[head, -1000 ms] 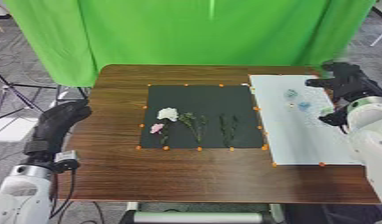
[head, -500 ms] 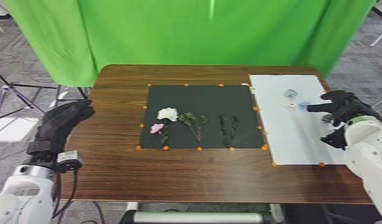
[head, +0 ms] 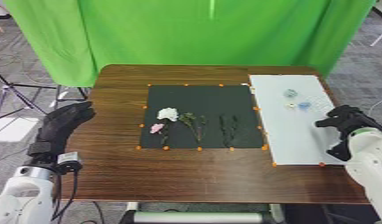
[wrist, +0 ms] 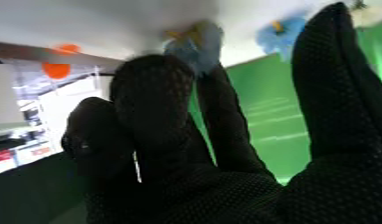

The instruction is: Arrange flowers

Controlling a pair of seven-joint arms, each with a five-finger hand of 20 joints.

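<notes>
Pointing away from the robot, the left hand (head: 63,120) hangs left of the black mat (head: 179,95), above the edge of the brown table (head: 196,175), with its fingers straight and together. On the mat, toward its left side, comes a pink flower (head: 157,128), then a white flower (head: 168,114) slightly farther from the robot. Next, near the mat's middle, are leafy green stems (head: 189,120), and in its right half lie dark green sprigs (head: 229,131). Orange dots (head: 200,149) run along the mat's border.

Right of the mat is a white board (head: 290,145). Beyond its middle rest a pale teal flower (head: 290,93), a small yellowish bloom (head: 291,105) and, right of that, a blue flower (head: 304,105). Farthest right of the mat, over the board's right edge, is the right hand (head: 349,120), its fingers extended and the thumb apart from them. In the right wrist view, a pale blue-grey flower (wrist: 205,42) sits at the fingertips; whether they touch it, I cannot tell.
</notes>
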